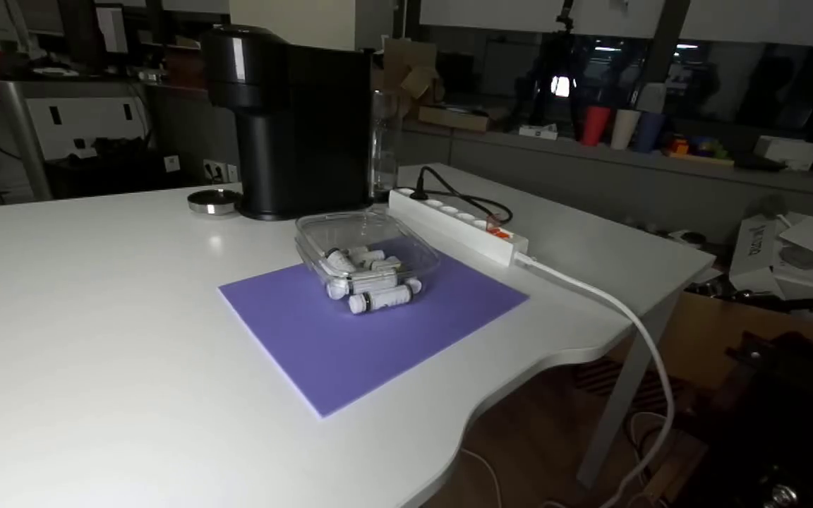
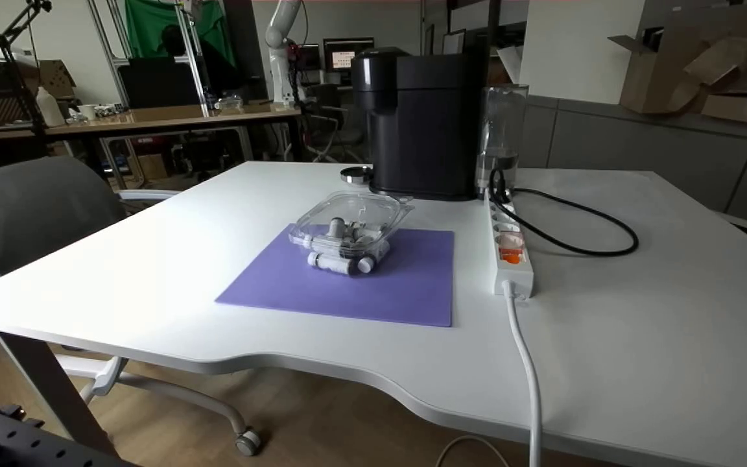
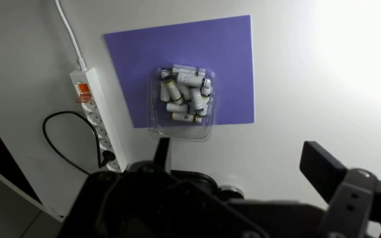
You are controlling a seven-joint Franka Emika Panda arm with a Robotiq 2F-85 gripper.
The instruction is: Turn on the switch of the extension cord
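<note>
The extension cord is a long white power strip, lying on the table in both exterior views (image 1: 452,229) (image 2: 517,277). In the wrist view the strip (image 3: 107,120) is at the left. Its orange switch (image 3: 83,87) is at the cable end, with a clear orange flap (image 3: 84,98) standing up beside it. The switch also shows in both exterior views (image 1: 499,233) (image 2: 511,258). A black plug (image 3: 108,156) sits near the opposite end. My gripper (image 3: 236,153) is open and empty, above the table and to the right of the strip in the wrist view. The exterior views do not show it.
A black boxy machine (image 1: 308,134) stands by the strip's plug end. A clear container (image 3: 181,132) of white vials rests on a purple mat (image 3: 233,66) beside the strip. A black cable (image 2: 581,250) loops on the table. The strip's white cable (image 1: 611,300) runs over the edge.
</note>
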